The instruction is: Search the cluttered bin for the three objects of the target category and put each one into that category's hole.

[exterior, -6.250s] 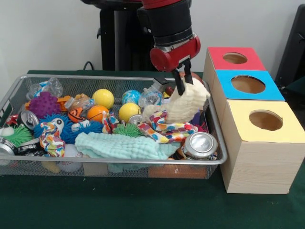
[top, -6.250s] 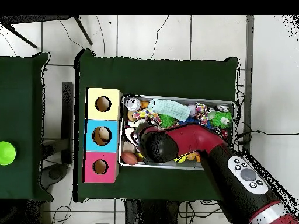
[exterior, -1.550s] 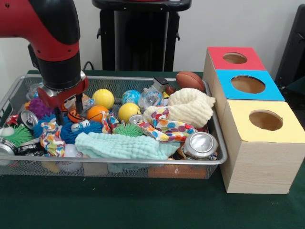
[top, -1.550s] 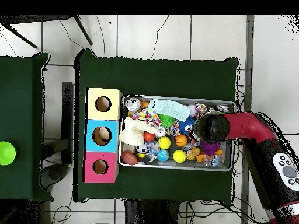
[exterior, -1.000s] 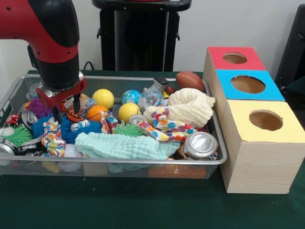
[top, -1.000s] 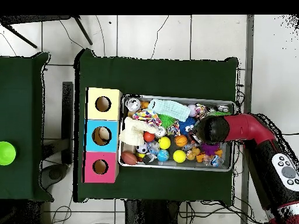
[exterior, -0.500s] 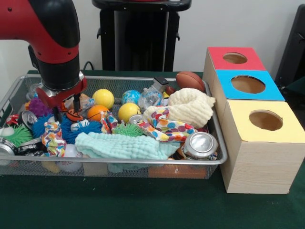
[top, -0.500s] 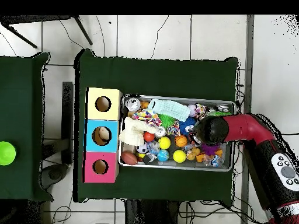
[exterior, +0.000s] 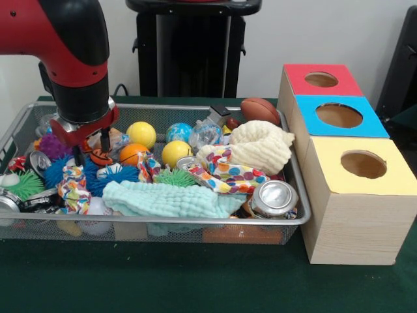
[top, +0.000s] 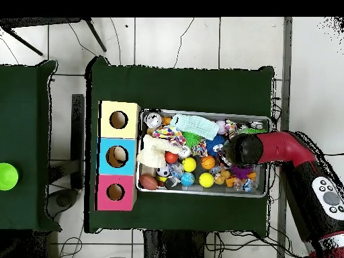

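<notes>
My gripper (exterior: pixel 91 150) hangs low over the left end of the wire bin (exterior: pixel 163 223), open. Its fingers (exterior: pixel 104 139) straddle a small orange and black ball (exterior: pixel 100 158); I cannot tell if they touch it. Around it lie a purple spiky ball (exterior: pixel 51 145), blue fuzzy toys (exterior: pixel 120 175) and a patterned cloth (exterior: pixel 70 186). Yellow balls (exterior: pixel 141 134) and an orange ball (exterior: pixel 132 154) sit just to its right. In the overhead view the arm's head (top: pixel 242 149) hides the gripper. Red (exterior: pixel 320 79), blue (exterior: pixel 339 115) and yellow (exterior: pixel 363 164) holed boxes stand right of the bin.
A cream cloth (exterior: pixel 260 145), a mint cloth (exterior: pixel 166 199), a spotted cloth (exterior: pixel 228 175), a football (exterior: pixel 259 109) and cans (exterior: pixel 274 197) crowd the bin's middle and right. In the overhead view a green bowl (top: pixel 7 176) lies on a separate table.
Six seconds ago the gripper was at the cream cloth at the bin's right end; now it is at the left end. Over the last second it barely shifted.
</notes>
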{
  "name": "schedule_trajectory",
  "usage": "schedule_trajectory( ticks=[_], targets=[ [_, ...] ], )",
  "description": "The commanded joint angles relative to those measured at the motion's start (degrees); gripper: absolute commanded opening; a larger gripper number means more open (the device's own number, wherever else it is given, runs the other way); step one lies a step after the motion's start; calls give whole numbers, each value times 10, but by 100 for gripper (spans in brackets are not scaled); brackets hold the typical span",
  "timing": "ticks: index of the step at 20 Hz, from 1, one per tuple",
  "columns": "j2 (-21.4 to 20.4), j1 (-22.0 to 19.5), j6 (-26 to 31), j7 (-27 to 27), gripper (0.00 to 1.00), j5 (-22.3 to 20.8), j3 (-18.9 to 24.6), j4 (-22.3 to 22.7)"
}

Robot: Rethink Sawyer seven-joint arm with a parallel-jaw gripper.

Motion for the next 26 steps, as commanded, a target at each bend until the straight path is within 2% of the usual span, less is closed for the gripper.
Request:
schedule_trajectory(
  ticks=[1, 14, 19, 26],
  targets=[
    [26, -4, 63, -113, 100, 2, -34, -5],
    [42, -12, 42, -98, 100, 13, -33, 12],
    [42, -1, 40, -82, 100, 6, -41, 13],
    [37, 2, 37, -90, 100, -6, -48, 16]
  ],
)
